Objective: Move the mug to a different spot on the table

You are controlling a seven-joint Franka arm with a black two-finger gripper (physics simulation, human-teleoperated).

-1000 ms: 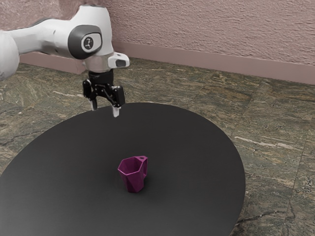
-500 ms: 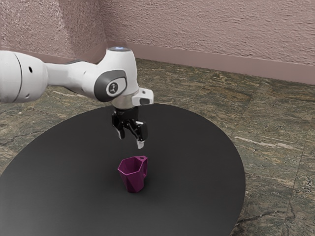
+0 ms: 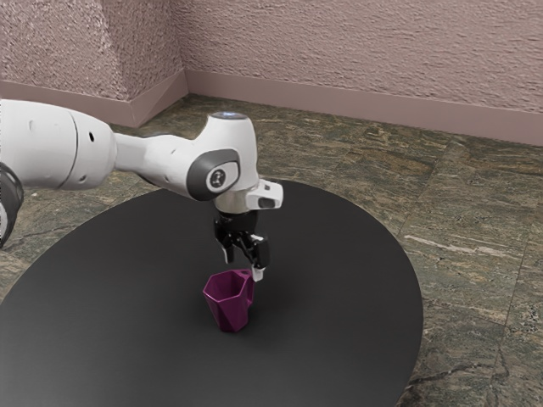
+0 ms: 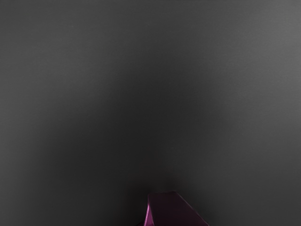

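On the round black table (image 3: 356, 254), the black two-finger gripper (image 3: 244, 263) had dropped from the far edge right down to the handle side of the faceted purple mug (image 3: 227, 303) (upright near the table's middle), jaws parted, holding nothing, so a grab looked next.
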